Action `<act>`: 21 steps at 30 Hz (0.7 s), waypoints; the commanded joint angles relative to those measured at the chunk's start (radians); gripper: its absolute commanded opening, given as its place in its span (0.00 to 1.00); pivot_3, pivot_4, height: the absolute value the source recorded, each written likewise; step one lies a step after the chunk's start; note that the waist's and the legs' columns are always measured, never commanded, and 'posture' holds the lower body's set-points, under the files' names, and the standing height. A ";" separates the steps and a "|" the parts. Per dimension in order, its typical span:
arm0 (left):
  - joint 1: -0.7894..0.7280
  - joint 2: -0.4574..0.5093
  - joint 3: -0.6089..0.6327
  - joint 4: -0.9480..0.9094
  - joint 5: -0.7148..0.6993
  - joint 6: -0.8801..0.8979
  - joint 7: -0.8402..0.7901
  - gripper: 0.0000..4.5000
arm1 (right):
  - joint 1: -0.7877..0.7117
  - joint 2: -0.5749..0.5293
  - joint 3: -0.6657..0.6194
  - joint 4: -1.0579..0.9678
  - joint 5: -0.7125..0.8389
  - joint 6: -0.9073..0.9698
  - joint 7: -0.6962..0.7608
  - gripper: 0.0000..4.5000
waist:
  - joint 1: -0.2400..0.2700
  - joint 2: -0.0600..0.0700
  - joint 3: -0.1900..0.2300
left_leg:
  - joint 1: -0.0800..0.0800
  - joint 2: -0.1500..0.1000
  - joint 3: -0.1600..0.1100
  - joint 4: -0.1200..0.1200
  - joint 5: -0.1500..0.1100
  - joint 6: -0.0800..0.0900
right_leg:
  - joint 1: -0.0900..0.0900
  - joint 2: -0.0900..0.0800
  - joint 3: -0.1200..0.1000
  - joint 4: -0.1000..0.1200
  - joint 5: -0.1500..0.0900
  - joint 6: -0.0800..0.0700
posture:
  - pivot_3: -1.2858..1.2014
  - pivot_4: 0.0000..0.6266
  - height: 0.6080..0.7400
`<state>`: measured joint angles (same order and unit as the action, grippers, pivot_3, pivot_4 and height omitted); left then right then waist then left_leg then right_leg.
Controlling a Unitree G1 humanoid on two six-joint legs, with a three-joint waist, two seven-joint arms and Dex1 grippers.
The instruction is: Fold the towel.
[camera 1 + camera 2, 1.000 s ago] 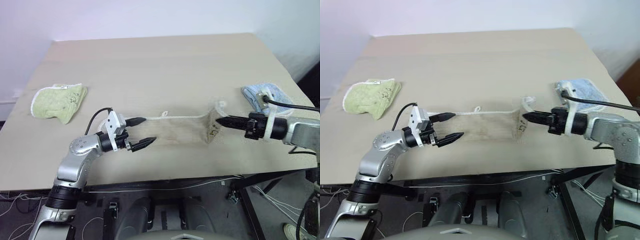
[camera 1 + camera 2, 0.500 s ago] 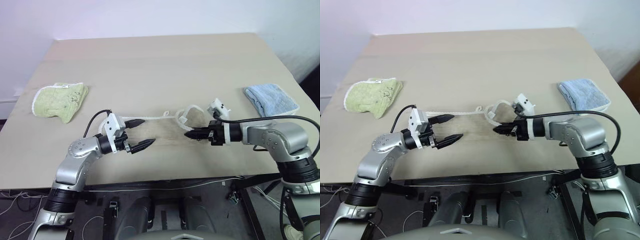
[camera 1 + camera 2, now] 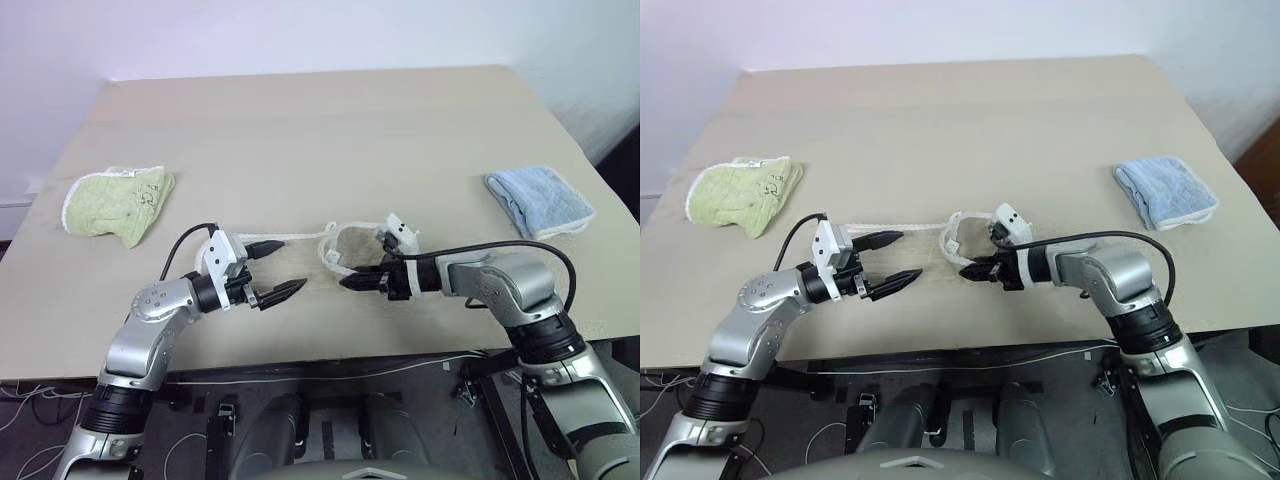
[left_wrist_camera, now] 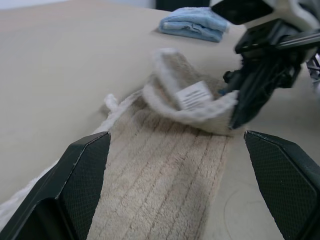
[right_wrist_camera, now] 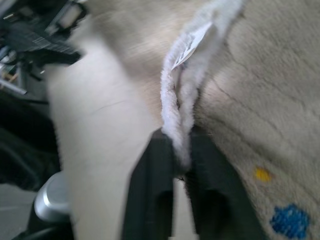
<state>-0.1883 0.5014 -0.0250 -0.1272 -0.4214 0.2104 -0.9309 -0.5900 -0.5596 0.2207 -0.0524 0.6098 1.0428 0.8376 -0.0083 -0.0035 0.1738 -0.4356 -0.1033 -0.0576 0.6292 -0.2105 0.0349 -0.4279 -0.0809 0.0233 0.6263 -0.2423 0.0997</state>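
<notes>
The beige towel (image 3: 352, 245) with white corded edging lies near the table's front edge, its right end doubled over leftward into a loose loop with a white label (image 4: 192, 96) showing. My right gripper (image 3: 345, 283) points left, low over the towel, and its fingers (image 5: 150, 200) are shut on the towel's white edge (image 5: 179, 135). A small blue and yellow embroidered mark (image 5: 290, 220) sits beside them. My left gripper (image 3: 283, 268) stands open at the towel's left part, its fingers (image 4: 75, 190) spread either side of the flat ribbed cloth (image 4: 160, 190), with nothing held.
A small light-green folded towel (image 3: 115, 200) lies at the table's left. At the right lies a small light-blue folded towel (image 3: 538, 200). The table's front edge (image 3: 330, 358) runs just below both grippers. Bare tabletop (image 3: 320, 130) stretches behind the towel.
My right gripper has carried the towel's right end leftward and down, over the rest of the towel, toward the left gripper. The left gripper has stayed open in place.
</notes>
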 commanded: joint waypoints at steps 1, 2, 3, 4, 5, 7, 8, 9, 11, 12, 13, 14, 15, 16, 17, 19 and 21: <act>0.003 0.003 0.004 -0.034 0.010 -0.022 0.003 1.00 | -0.028 0.020 -0.052 0.003 0.009 0.002 -0.008 0.43 | 0.000 0.000 0.000 | 0.000 0.000 0.000 0.000 0.000 0.000 | 0.000 0.000 0.000 0.000 0.000 0.000 | 0.52 0.24 1.00; 0.004 0.003 0.004 -0.035 0.011 -0.023 0.004 1.00 | -0.025 0.017 -0.050 -0.002 0.008 0.005 -0.004 0.52 | 0.000 0.000 0.000 | 0.000 0.000 0.000 0.000 0.000 0.000 | 0.000 0.000 0.000 0.000 0.000 0.000 | 0.52 0.24 1.00; 0.004 0.004 0.004 -0.036 0.010 -0.023 0.003 1.00 | -0.023 0.014 -0.047 -0.008 0.009 0.009 0.003 0.60 | -0.001 0.000 0.000 | 0.000 0.000 0.000 0.000 0.000 0.000 | 0.000 0.000 0.000 0.001 0.000 0.000 | 0.52 0.24 1.00; 0.005 0.003 0.005 -0.037 0.009 -0.022 0.002 1.00 | -0.014 0.003 -0.044 -0.031 0.020 0.011 0.024 0.67 | -0.001 0.000 0.000 | 0.000 0.000 0.000 0.000 0.000 0.000 | 0.000 0.000 0.000 0.001 0.000 0.000 | 0.52 0.24 1.00; 0.003 0.003 0.006 -0.037 0.009 -0.022 0.001 1.00 | -0.007 0.003 -0.057 -0.047 0.036 0.017 0.030 0.74 | -0.001 0.000 0.000 | 0.000 0.000 0.000 0.000 0.000 0.000 | 0.000 0.000 0.000 0.001 0.000 0.000 | 0.52 0.24 1.00; -0.003 0.000 0.011 -0.035 0.003 -0.021 0.002 1.00 | -0.008 0.018 -0.104 -0.045 0.067 0.043 0.018 0.89 | -0.001 0.000 0.000 | 0.000 0.000 0.000 0.000 0.000 0.000 | 0.000 0.000 0.000 0.001 0.000 0.000 | 0.52 0.24 1.00; -0.012 -0.006 0.020 -0.033 -0.006 -0.019 0.007 1.00 | -0.012 0.039 -0.153 -0.028 0.097 0.061 0.001 0.95 | -0.001 0.000 0.000 | 0.000 0.000 0.000 0.000 0.000 0.000 | 0.000 0.000 0.000 0.001 0.000 0.000 | 0.52 0.24 1.00; -0.023 -0.013 0.029 -0.029 -0.012 -0.019 0.016 1.00 | -0.015 0.045 -0.189 -0.021 0.120 0.073 -0.005 0.95 | -0.001 0.000 0.000 | 0.000 0.000 0.000 0.000 0.000 0.000 | 0.000 0.000 0.000 0.001 0.000 0.000 | 0.52 0.24 1.00; -0.051 -0.036 0.057 -0.024 -0.047 -0.006 0.038 1.00 | 0.001 0.027 -0.247 -0.050 0.154 0.059 0.018 0.95 | 0.004 0.000 0.000 | 0.000 0.000 0.000 0.000 0.000 0.000 | 0.000 0.000 0.000 0.002 0.000 0.000 | 0.52 0.24 1.00; -0.065 -0.052 0.069 -0.022 -0.067 -0.016 0.038 1.00 | 0.010 0.022 -0.273 -0.056 0.170 0.060 0.017 0.95 | 0.005 0.000 0.000 | 0.000 -0.001 0.000 0.001 0.000 0.000 | 0.000 0.000 0.000 0.002 0.000 0.000 | 0.52 0.24 1.00; -0.081 -0.067 0.079 -0.015 -0.075 -0.024 0.048 0.96 | 0.022 0.022 -0.293 -0.064 0.170 0.041 0.013 0.90 | 0.008 0.000 0.000 | 0.000 -0.001 0.000 0.001 0.000 0.000 | 0.000 0.000 0.000 0.002 0.000 0.000 | 0.52 0.24 1.00; -0.097 -0.078 0.084 -0.009 -0.085 -0.015 0.054 0.91 | 0.045 0.022 -0.311 -0.084 0.169 0.002 0.019 0.85 | 0.013 0.000 0.000 | 0.000 -0.001 0.000 0.001 0.000 0.000 | 0.000 0.000 0.000 0.002 0.000 0.000 | 0.52 0.24 1.00; -0.107 -0.080 0.080 -0.006 -0.093 -0.007 0.041 0.87 | 0.072 0.026 -0.325 -0.110 0.170 -0.038 0.032 0.80 | 0.015 0.000 0.000 | 0.000 -0.001 0.000 0.001 0.000 0.000 | 0.000 0.000 0.000 0.002 0.000 0.001 | 0.52 0.24 1.00; -0.115 -0.080 0.073 -0.004 -0.096 -0.004 0.026 0.79 | 0.095 0.033 -0.335 -0.132 0.170 -0.072 0.037 0.73 | 0.017 0.000 0.000 | 0.000 -0.001 0.000 0.001 0.000 0.000 | 0.000 0.000 0.000 0.002 0.000 0.001 | 0.52 0.24 1.00; -0.125 -0.083 0.066 0.001 -0.091 -0.002 0.027 0.72 | 0.108 0.041 -0.338 -0.140 0.168 -0.087 0.029 0.66 | 0.019 0.000 0.000 | 0.000 -0.001 0.000 0.001 0.000 0.000 | 0.000 0.000 0.000 0.002 0.000 0.001 | 0.52 0.24 1.00; -0.151 -0.095 0.050 0.017 -0.093 0.007 0.020 0.57 | 0.117 0.076 -0.351 -0.126 0.154 -0.127 -0.017 0.51 | 0.015 0.000 0.000 | 0.000 -0.001 0.000 0.001 0.001 0.001 | -0.001 0.000 0.000 0.002 0.001 0.001 | 0.52 0.24 1.00; -0.182 -0.099 0.024 0.039 -0.086 0.003 -0.015 0.41 | 0.112 0.107 -0.362 -0.083 0.146 -0.130 -0.070 0.35 | 0.015 0.000 0.000 | 0.000 -0.001 0.000 0.002 0.001 0.001 | -0.001 0.001 0.000 0.004 0.001 0.002 | 0.52 0.24 1.00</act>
<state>-0.3422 0.4041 0.0096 -0.0846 -0.4939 0.2179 -0.9198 -0.4642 -0.4695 -0.1117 -0.1449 0.7576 0.9371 0.8056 0.0066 -0.0036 0.1736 -0.4343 -0.1039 -0.0577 0.6311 -0.2091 0.0357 -0.4277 -0.0804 0.0237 0.6303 -0.2410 0.1021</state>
